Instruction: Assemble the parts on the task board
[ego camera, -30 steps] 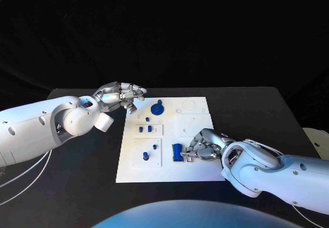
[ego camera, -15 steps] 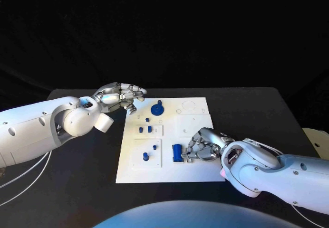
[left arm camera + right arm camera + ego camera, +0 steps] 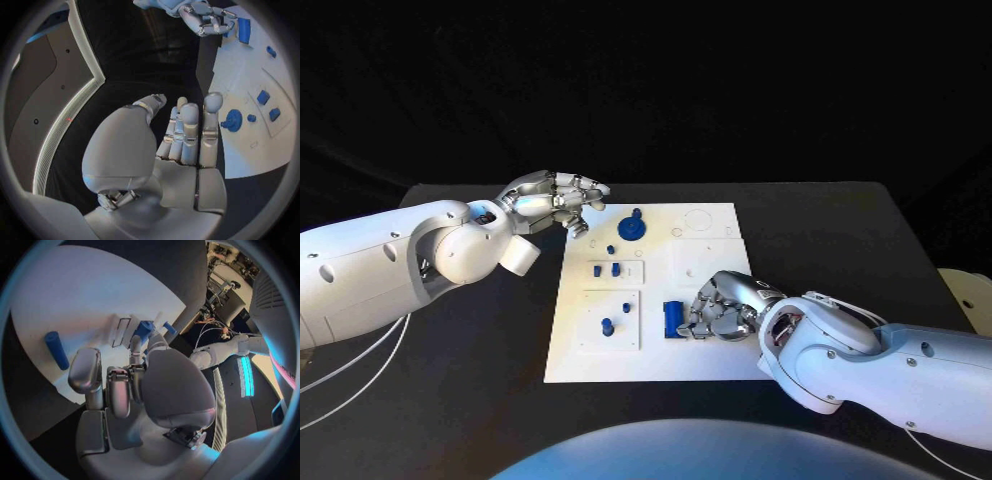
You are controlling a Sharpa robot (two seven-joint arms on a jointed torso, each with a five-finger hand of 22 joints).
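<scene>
The white task board [image 3: 711, 360] lies mid-table. A tall blue block [image 3: 674, 318] stands near its front middle. My right hand [image 3: 721, 308] is beside the block with curled fingers, touching its side with the fingertips but not holding it; the right wrist view shows the blue block [image 3: 145, 329] just past the fingertips [image 3: 134, 342]. My left hand [image 3: 557, 198] hovers by the board's far left corner, fingers curled in, nothing in its palm [image 3: 181, 170]. A blue gear [image 3: 630, 230] sits at the far end. Two small blue pieces [image 3: 606, 270] and two pegs [image 3: 607, 325] stand in the left plates.
The black table [image 3: 834, 230] extends around the board on every side. A pale round object [image 3: 968, 295] sits at the table's right edge. From the left wrist, the gear [image 3: 232, 120] and the right hand [image 3: 203, 17] by the block [image 3: 244, 30] are visible.
My right hand has crept slightly toward the blue block and its fingers have curled tighter against it. The left hand and the other parts have stayed put.
</scene>
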